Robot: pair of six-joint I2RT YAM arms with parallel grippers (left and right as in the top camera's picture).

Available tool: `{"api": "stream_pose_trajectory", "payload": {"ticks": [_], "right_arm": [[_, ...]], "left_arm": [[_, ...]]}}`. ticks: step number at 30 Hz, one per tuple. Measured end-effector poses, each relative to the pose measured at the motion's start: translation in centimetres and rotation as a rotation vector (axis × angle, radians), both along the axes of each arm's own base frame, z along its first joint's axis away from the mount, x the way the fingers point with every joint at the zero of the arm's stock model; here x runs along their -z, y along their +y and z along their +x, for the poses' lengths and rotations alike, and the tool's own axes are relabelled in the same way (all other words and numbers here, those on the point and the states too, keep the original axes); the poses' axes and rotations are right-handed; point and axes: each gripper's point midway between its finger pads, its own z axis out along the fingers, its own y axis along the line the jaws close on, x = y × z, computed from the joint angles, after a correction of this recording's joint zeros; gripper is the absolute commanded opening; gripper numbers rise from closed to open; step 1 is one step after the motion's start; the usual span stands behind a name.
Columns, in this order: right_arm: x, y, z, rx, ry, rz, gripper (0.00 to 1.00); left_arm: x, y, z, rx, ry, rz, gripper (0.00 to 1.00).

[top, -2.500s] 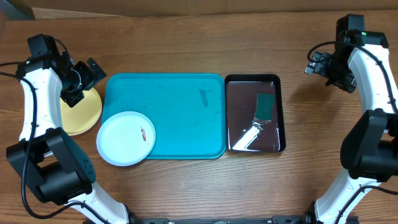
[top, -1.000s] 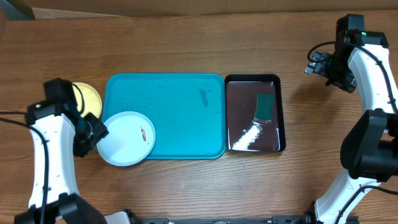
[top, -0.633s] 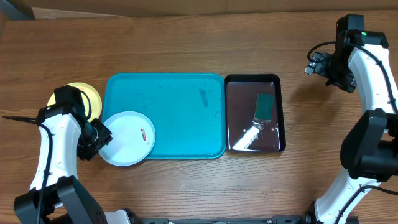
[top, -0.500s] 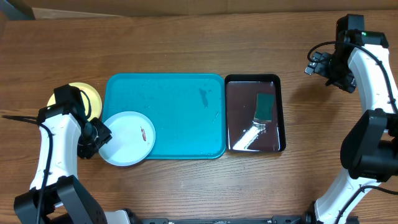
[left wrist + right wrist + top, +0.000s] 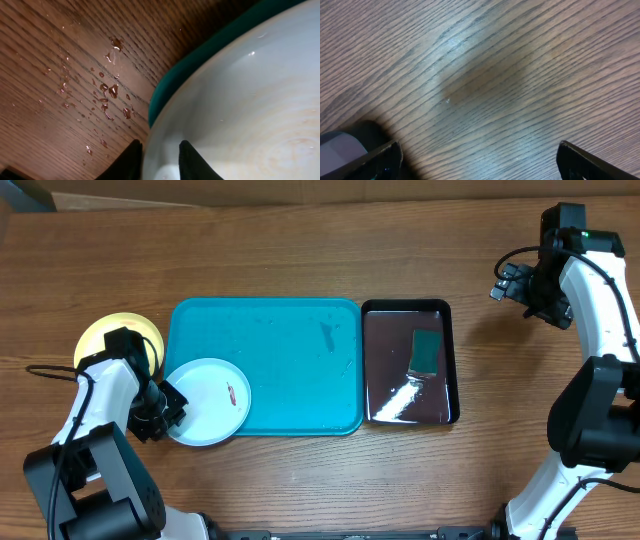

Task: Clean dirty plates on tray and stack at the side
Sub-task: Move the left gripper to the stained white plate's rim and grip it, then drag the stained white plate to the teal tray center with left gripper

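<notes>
The turquoise tray [image 5: 290,340] lies mid-table. A white plate [image 5: 205,420] with a reddish speck [image 5: 230,393] overlaps the tray's front-left corner; in the left wrist view the white plate [image 5: 250,100] fills the right side over the tray's rim [image 5: 200,60]. My left gripper [image 5: 170,406] [image 5: 160,162] stands at the plate's left rim, one finger outside it and one inside, closing on that rim. A yellow-green plate [image 5: 100,335] lies on the table further left, partly hidden by the left arm. My right gripper [image 5: 503,281] [image 5: 480,162] hangs open over bare wood at the far right.
A glossy black pan [image 5: 385,330] sits right of the tray and holds a green sponge [image 5: 428,350] and some water. Water drops [image 5: 107,90] lie on the wood beside the plate. The table's front edge runs close behind my left arm.
My left arm swung from the yellow-green plate toward the front, and its jaws narrowed around the white plate's left rim. The right arm has not moved.
</notes>
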Motion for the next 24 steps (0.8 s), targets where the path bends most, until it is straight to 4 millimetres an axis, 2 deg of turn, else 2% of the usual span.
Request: {"api": "stream_pose_trajectory", "payload": {"ticks": [5,10,14,18,24], "right_arm": [[0.0,0.0,0.0,0.0,0.0,0.0,1.0],[0.0,0.0,0.0,0.0,0.0,0.0,1.0],[0.0,0.0,0.0,0.0,0.0,0.0,1.0],[0.0,0.0,0.0,0.0,0.0,0.0,1.0],[0.0,0.0,0.0,0.0,0.0,0.0,1.0]], "left_arm": [[0.1,0.0,0.0,-0.002,0.002,-0.003,0.04],[0.1,-0.7,0.6,0.0,-0.028,-0.043,0.04],[0.2,-1.8,2.5,0.052,-0.117,-0.121,0.04],[-0.2,-3.5,5.7,0.154,-0.262,-0.205,0.04],[-0.9,-7.0,9.5,0.327,-0.397,-0.226,0.04]]}}
